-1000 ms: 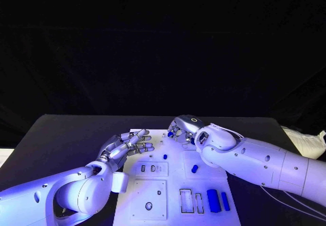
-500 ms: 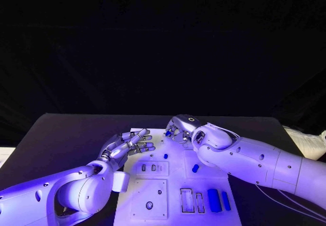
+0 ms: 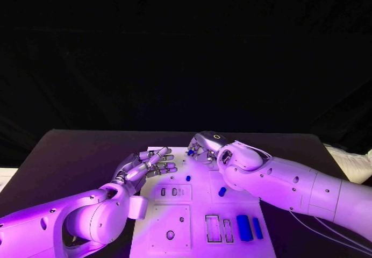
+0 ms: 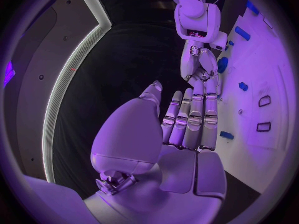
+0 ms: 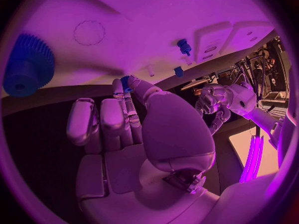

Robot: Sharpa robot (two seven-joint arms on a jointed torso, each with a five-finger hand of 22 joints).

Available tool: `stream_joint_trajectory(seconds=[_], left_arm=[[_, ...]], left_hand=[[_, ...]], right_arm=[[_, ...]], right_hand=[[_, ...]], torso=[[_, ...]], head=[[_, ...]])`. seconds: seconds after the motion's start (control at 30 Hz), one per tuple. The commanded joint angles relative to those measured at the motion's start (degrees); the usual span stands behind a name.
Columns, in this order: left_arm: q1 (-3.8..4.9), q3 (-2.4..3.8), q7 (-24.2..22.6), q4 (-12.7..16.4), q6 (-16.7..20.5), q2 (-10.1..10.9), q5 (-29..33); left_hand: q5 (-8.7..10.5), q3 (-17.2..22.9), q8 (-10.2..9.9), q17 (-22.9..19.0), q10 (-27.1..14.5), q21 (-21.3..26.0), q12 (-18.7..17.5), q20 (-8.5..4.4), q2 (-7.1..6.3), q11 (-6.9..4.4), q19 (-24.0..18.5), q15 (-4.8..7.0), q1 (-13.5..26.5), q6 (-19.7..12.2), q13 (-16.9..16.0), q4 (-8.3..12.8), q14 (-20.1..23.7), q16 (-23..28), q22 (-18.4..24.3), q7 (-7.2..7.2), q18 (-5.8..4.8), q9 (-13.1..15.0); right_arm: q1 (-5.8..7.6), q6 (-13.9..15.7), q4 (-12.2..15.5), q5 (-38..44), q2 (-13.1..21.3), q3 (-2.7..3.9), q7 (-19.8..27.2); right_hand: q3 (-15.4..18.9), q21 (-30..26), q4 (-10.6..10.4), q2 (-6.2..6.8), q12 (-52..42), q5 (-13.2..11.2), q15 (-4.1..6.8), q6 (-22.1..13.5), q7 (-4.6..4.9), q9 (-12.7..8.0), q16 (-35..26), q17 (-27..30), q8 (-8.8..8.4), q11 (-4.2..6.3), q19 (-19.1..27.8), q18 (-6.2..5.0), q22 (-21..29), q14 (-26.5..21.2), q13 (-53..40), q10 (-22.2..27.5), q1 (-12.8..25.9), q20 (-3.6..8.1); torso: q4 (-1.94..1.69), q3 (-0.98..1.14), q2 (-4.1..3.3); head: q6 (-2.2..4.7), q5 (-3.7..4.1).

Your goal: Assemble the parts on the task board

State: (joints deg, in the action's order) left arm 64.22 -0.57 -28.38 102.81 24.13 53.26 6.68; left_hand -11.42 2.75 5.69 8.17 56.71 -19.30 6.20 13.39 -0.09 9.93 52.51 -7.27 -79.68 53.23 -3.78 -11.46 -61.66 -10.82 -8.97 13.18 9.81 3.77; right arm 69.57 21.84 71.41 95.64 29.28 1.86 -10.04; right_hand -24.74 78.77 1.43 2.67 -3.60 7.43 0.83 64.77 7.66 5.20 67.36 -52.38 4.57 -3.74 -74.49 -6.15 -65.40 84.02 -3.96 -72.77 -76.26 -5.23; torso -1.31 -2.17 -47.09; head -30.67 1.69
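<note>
The white task board (image 3: pixel 198 215) lies in the middle of the black table. My right hand (image 3: pixel 203 147) curls over the board's far edge and pinches a small blue part (image 5: pixel 126 80) between thumb and finger. A blue gear (image 5: pixel 25 64) sits on the board close to that hand. My left hand (image 3: pixel 147 164) hovers over the board's far left corner, fingers spread and holding nothing. A small blue peg (image 3: pixel 187 178) and a short blue piece (image 3: pixel 222 191) lie on the board between the hands. The left wrist view looks past my left hand (image 4: pixel 187 129) to the right hand (image 4: pixel 199 67).
Two long blue bars (image 3: pixel 244 228) lie at the board's near right, beside two empty rectangular slots (image 3: pixel 212 228). A round hole (image 3: pixel 170 234) is at the near left. Black table (image 3: pixel 70 156) surrounds the board.
My right hand has shifted slightly left along the board's far edge, still pinching the blue part. The left hand has barely moved.
</note>
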Motion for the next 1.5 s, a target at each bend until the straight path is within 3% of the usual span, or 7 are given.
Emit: stream_joint_trajectory(seconds=[0.03, 0.27, 0.6, 0.93, 1.23, 1.5], left_arm=[[0.1, 0.05, -0.2, 0.1, -1.0, 0.0, 0.1], [0.12, 0.05, -0.1, 0.0, -1.0, 0.1, 0.1], [0.13, 0.05, -0.1, -0.1, -1.1, 0.2, 0.1], [0.13, 0.05, -0.1, -0.1, -1.1, 0.1, 0.1], [0.13, 0.05, 0.0, -0.1, -1.2, 0.0, 0.1], [0.14, 0.05, 0.1, -0.1, -1.2, 0.1, 0.1]], left_hand=[[-0.25, 0.2, -0.2, 0.1, 0.0, -0.4, -0.2, 0.13, 0.29, 0.35, 0.4, -0.11, -0.1, 0.2, 0.1, 0.3, -0.4, 0.2, 0.1, 0.01, 0.67, -0.1], [-0.25, 0.2, -0.2, 0.1, 0.0, -0.4, -0.2, 0.13, 0.29, 0.35, 0.4, -0.11, -0.1, 0.2, 0.1, 0.3, -0.4, 0.2, 0.1, 0.01, 0.67, -0.1], [-0.25, 0.2, -0.2, 0.1, 0.0, -0.4, -0.3, 0.13, 0.28, 0.34, 0.4, -0.11, -0.2, 0.2, 0.1, 0.4, -0.4, 0.2, 0.1, 0.0, 0.66, -0.1], [-0.25, 0.2, -0.2, 0.1, 0.0, -0.4, -0.3, 0.13, 0.28, 0.34, 0.4, -0.11, -0.2, 0.2, 0.1, 0.4, -0.4, 0.2, 0.1, 0.0, 0.66, -0.1], [-0.25, 0.2, -0.2, 0.1, 0.0, -0.4, -0.3, 0.13, 0.28, 0.34, 0.4, -0.11, -0.2, 0.2, 0.1, 0.4, -0.4, 0.2, 0.1, 0.0, 0.66, -0.1], [-0.25, 0.2, -0.2, 0.1, 0.0, -0.4, -0.3, 0.13, 0.28, 0.34, 0.4, -0.11, -0.2, 0.2, 0.1, 0.4, -0.4, 0.2, 0.1, 0.0, 0.66, -0.1]], right_arm=[[0.04, 0.5, 0.2, 1.0, 0.1, 0.04, -0.8], [0.04, 1.0, 0.4, 1.4, 1.1, 0.04, -1.6], [0.03, 3.7, 2.8, 1.4, 2.2, 0.08, -0.8], [0.03, 2.5, 2.5, 1.4, 0.9, 0.09, -0.6], [-0.01, -0.7, 0.9, 1.4, -0.6, 0.09, -0.8], [-0.07, -1.5, -0.3, 1.5, -1.3, 0.09, -1.5]], right_hand=[[-0.2, 0.2, -0.1, -0.24, 0.1, 0.2, 0.0, -0.1, 0.2, 0.1, 0.2, -0.1, 0.13, -0.09, -0.2, 1.16, 0.0, 1.3, -0.1, 0.2, 0.3, -0.1], [-0.2, 0.2, -0.1, -0.23, 0.1, 0.2, 0.0, -0.1, 0.2, 0.1, 0.3, -0.1, 0.13, -0.09, -0.2, 1.15, 0.0, 1.3, -0.1, 0.2, 0.3, -0.11], [-0.2, 0.2, -0.1, -0.08, 0.0, 0.2, -0.01, 0.0, 0.2, 0.1, 0.4, -0.3, 0.13, -0.08, -0.2, 1.17, -0.1, 1.3, -0.1, 0.2, 0.3, -0.14], [-0.2, 0.3, -0.1, -0.07, 0.0, 0.3, -0.01, 0.0, 0.2, 0.1, 0.5, -0.3, 0.13, -0.07, -0.3, 1.17, -0.1, 1.3, -0.1, 0.2, 0.3, -0.14], [-0.1, 0.3, -0.2, 0.05, 0.0, 0.3, -0.04, 0.1, 0.23, 0.2, 0.6, -0.4, 0.09, -0.12, -0.2, 1.16, -0.2, 1.2, -0.1, 0.1, 0.4, -0.18], [-0.1, 0.3, -0.3, 0.08, 0.0, 0.3, -0.05, 0.1, 0.24, 0.2, 0.6, -0.4, 0.08, -0.12, -0.2, 1.16, -0.1, 1.2, -0.1, 0.1, 0.5, -0.18]], torso=[[0.01, -0.03, 0.01], [0.08, 0.02, -0.07], [0.0, 0.0, -0.12], [-0.03, -0.04, -0.2], [-0.1, -0.04, -0.26], [-0.1, -0.09, -0.25]], head=[[0.03, -0.04], [0.06, -0.1], [0.22, 0.02], [0.13, 0.09], [-0.04, 0.07], [-0.03, -0.01]])
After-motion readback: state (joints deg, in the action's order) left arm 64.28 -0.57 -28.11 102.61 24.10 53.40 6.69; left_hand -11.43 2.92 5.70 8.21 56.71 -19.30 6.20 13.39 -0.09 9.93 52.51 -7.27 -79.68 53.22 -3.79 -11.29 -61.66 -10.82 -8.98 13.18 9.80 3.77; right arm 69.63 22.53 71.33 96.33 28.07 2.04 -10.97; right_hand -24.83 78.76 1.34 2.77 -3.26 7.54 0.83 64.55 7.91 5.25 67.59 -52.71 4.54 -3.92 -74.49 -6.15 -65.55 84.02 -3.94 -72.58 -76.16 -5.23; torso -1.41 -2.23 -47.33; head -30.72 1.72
